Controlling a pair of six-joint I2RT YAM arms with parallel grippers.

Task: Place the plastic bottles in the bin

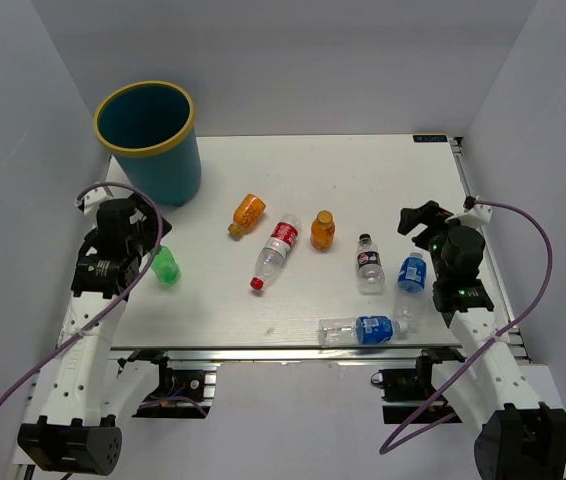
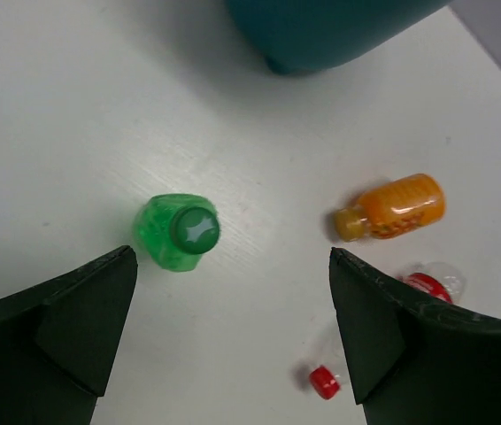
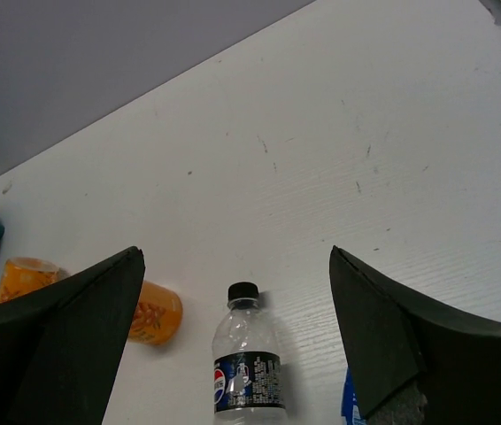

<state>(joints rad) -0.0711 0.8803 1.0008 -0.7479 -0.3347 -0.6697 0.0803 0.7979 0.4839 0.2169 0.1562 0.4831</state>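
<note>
Both arms hover over the tabletop [image 1: 363, 180], nothing held. All seven bottles are out on the tabletop, none in the bin [image 1: 163, 170].

The left fingers [image 2: 65, 328] are spread wide and empty. The green bottle [image 2: 180, 232] sits just ahead of the tips, in the gap but nearer the left-hand finger, with its cap toward the wrist camera. I can't tell if it's upright or tipped. The wide spread is probably there to straddle it, so it looks like the first pick. Beyond the tips is the bin, near enough for a short carry. Off the right-hand finger lies an orange bottle [image 2: 396, 208] on its side, and the red-label bottle [image 1: 278, 250] is by that finger's tip, partly hidden.

The right fingers [image 3: 65, 336] are also wide and empty. A black-cap bottle [image 3: 249, 363] with a blue label lies centred between them, cap pointing the same way as the tips; likely this arm's target. A second orange bottle [image 3: 153, 312] is just past the left-hand finger. Two more blue-label bottles [image 1: 410, 275] [image 1: 363, 328] lie near this arm.

The task is not started. The bottles are spread in a loose row, so each arm takes its own side; the bin is far from the right fingers.
</note>
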